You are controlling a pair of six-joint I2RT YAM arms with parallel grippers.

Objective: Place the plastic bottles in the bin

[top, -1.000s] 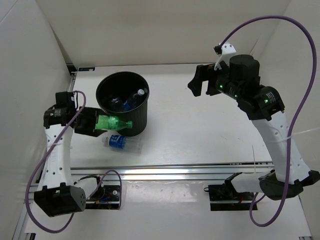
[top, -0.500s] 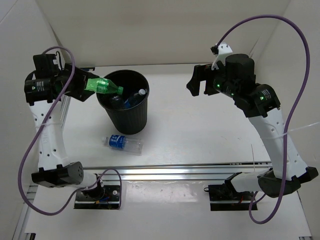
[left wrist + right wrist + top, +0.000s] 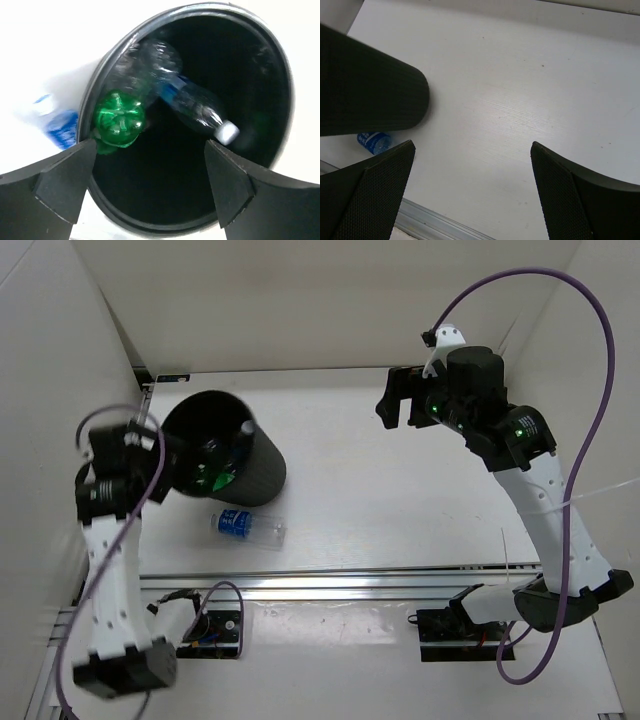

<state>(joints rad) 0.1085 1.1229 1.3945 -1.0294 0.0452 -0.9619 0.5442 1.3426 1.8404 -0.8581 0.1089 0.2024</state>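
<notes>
The black bin (image 3: 262,465) leans with its mouth turned toward my left arm. Inside it lie the green bottle (image 3: 120,118) and two clear bottles, one with a blue label and white cap (image 3: 200,107), the other blurred behind (image 3: 150,57). The green one also shows through the mouth from above (image 3: 222,478). A further clear bottle with a blue label (image 3: 248,526) lies on the table in front of the bin. My left gripper (image 3: 172,460) is open at the bin's mouth (image 3: 150,175), holding nothing. My right gripper (image 3: 400,402) hangs open and empty high over the table's right side (image 3: 470,185).
White walls close in the table on the left, back and right. An aluminium rail (image 3: 350,580) runs along the near edge. In the right wrist view the bin's side (image 3: 370,85) fills the upper left, with the lying bottle (image 3: 374,141) below it.
My left gripper lifted the green bottle over the bin, then opened; the bottle now lies inside. The bin has tipped toward the left arm. The right arm has hardly moved.
</notes>
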